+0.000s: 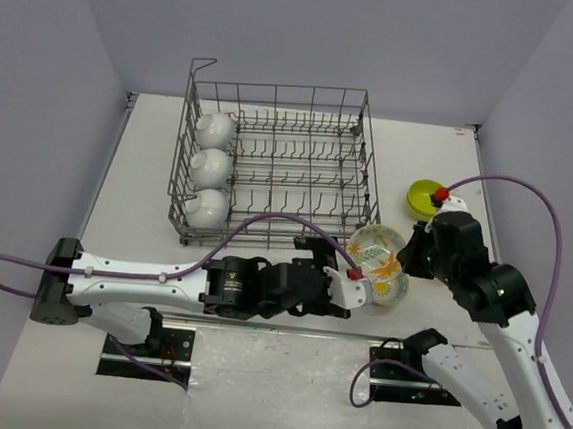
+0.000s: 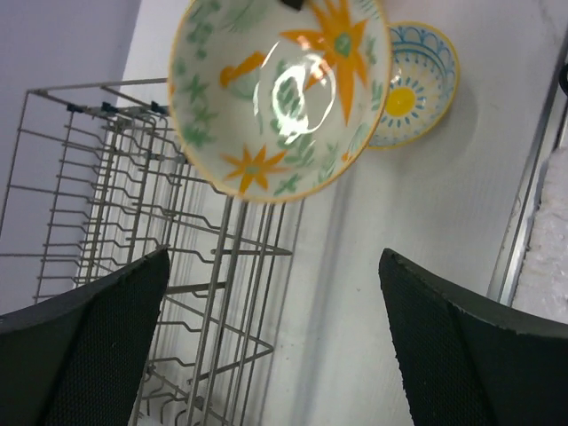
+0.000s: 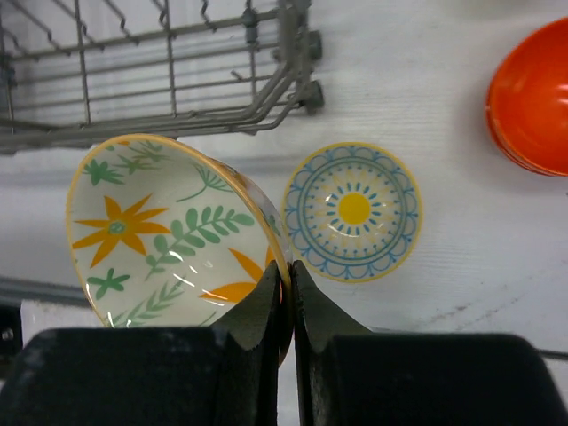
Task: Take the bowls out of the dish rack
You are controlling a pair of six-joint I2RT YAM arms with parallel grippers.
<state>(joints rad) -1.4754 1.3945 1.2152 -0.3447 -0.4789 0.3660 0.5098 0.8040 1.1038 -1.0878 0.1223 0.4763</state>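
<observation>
Floral bowl (image 3: 169, 231) is hanging tilted in the right tool (image 3: 291, 293), outside the dish rack (image 1: 301, 166).

Three white bowls (image 1: 210, 168) are standing on edge between the tines at the rack's left side, awaiting unloading. Next, the left tool (image 2: 275, 293) is gaping fully, gripping nothing, aimed at the floral bowl. The right tool is pinching that bowl's rim, probably to set it into the patterned bowl (image 3: 353, 211) lying on the surface (image 1: 138, 192). A yellow-green bowl (image 1: 424, 196) and an orange bowl (image 3: 532, 98) are sitting nearby.

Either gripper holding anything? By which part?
The right gripper pinches the floral bowl by its rim. The left gripper is open and holds nothing.
</observation>
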